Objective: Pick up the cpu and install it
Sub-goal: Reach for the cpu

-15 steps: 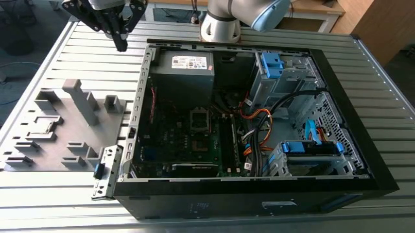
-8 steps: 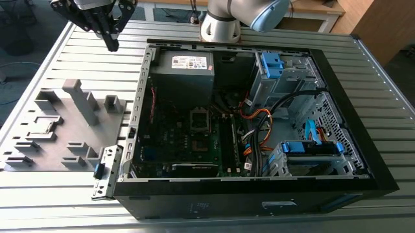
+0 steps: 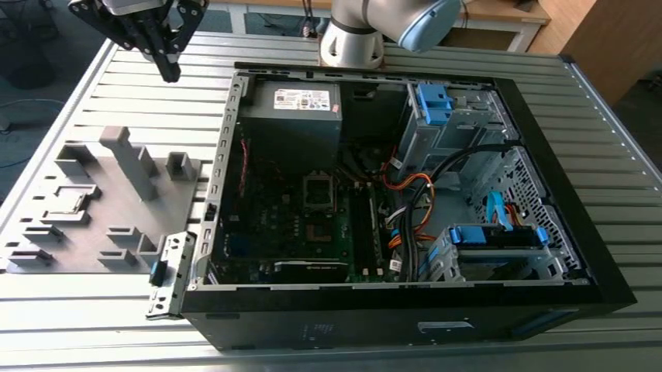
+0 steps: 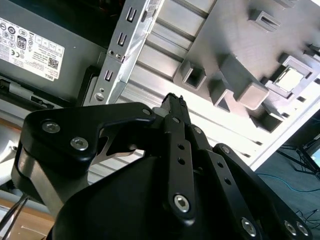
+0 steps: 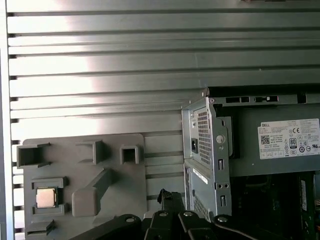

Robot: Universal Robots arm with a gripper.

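Note:
The cpu point(image 3: 68, 203) is a small silver square lying flat in a pocket of the grey fixture tray point(image 3: 104, 232), at the exterior view's left. It also shows in the first wrist view as the cpu point(image 5: 46, 197) and in the second wrist view as the cpu point(image 4: 288, 78). My gripper point(image 3: 167, 72) hangs high over the slatted table, beyond the tray and near the far left corner of the open computer case point(image 3: 393, 194). Its black fingers point(image 4: 175, 102) meet at the tips with nothing between them. The motherboard's socket point(image 3: 318, 191) sits inside the case.
The case holds a grey power supply point(image 3: 294, 116), orange and black cables point(image 3: 414, 209) and blue drive brackets point(image 3: 432, 105). Tall grey blocks point(image 3: 129, 159) rise from the tray. The arm's base point(image 3: 352, 43) stands behind the case. The metal table point(image 5: 100, 60) runs all around.

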